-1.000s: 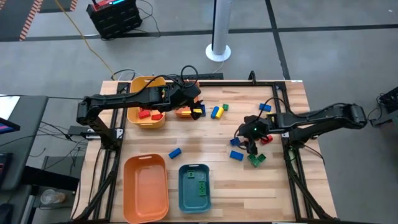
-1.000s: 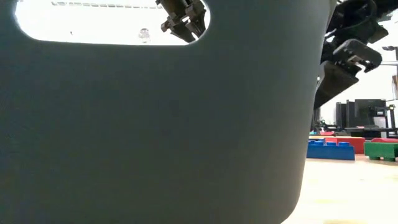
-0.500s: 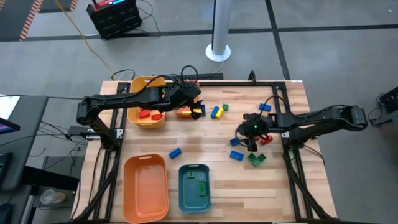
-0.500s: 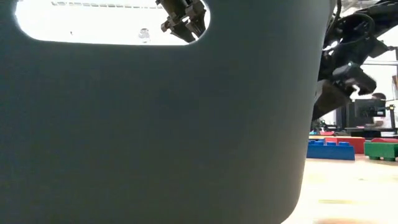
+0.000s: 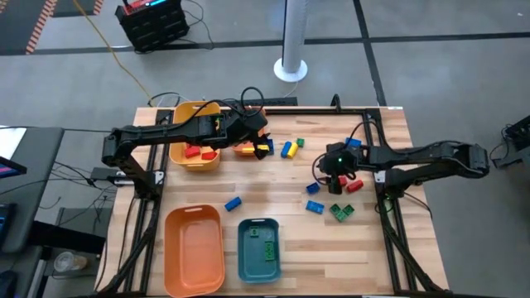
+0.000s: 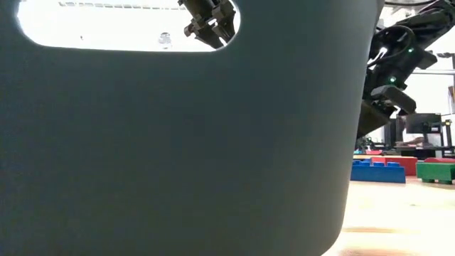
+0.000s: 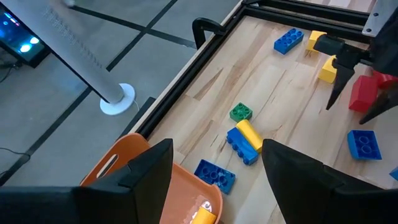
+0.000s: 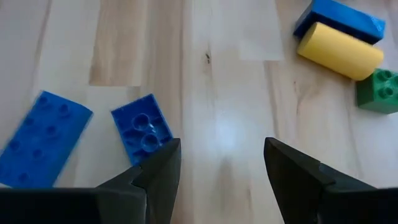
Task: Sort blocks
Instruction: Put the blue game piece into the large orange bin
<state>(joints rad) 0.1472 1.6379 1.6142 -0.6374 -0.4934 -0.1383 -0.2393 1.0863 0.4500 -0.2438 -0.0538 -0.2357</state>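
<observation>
Small studded blocks lie loose on the wooden table point(image 5: 273, 186): a blue-and-yellow pair point(image 5: 288, 149), a green one point(image 5: 341, 212), a red one point(image 5: 353, 186) and blue ones point(image 5: 315, 207). My right gripper point(image 5: 331, 175) hangs open just above the table at the right. Two blue blocks point(image 8: 143, 127) point(image 8: 43, 138) lie flat beside its fingers, which hold nothing. My left gripper point(image 5: 258, 136) waits open at the far left, above an orange container point(image 7: 124, 162); a blue block point(image 7: 214, 175) lies by its rim.
A yellow-orange bin point(image 5: 195, 145) holding red blocks stands at the far left. An orange bin point(image 5: 195, 248) and a teal bin point(image 5: 259, 248) holding a green block stand at the near edge. The teal bin's wall point(image 6: 178, 142) fills most of the low view.
My right gripper has moved a little toward the table's far edge, away from the green block, and has rolled slightly. It has stayed open. The blocks lie as before.
</observation>
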